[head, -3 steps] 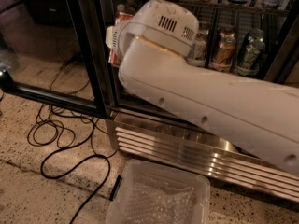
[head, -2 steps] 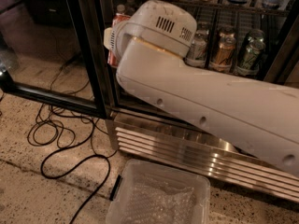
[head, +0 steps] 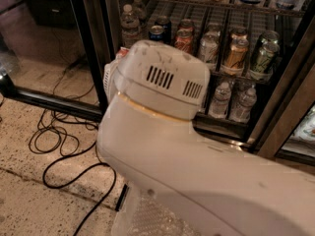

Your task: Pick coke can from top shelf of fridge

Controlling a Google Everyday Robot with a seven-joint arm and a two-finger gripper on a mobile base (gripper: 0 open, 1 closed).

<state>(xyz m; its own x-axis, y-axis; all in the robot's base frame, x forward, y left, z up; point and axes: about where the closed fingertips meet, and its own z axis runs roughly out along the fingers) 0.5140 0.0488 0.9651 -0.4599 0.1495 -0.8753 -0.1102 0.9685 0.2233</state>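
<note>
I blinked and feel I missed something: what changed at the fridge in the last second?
The white arm housing sank lower in view, uncovering more cans such as the blue can. The gripper, mostly hidden at the housing's left edge, went down with it. The fridge, its drinks and the floor cables stayed put.

The white ribbed gripper point(head: 111, 77) shows at the left edge of the off-white arm housing point(head: 162, 85) with dark vent slots. Beyond it stand a blue can point(head: 156, 32), a gold-brown can point(head: 235, 57) and a green can point(head: 263, 60). Below it, black cables point(head: 59, 146) cross the speckled beige floor point(head: 29, 200).
</note>
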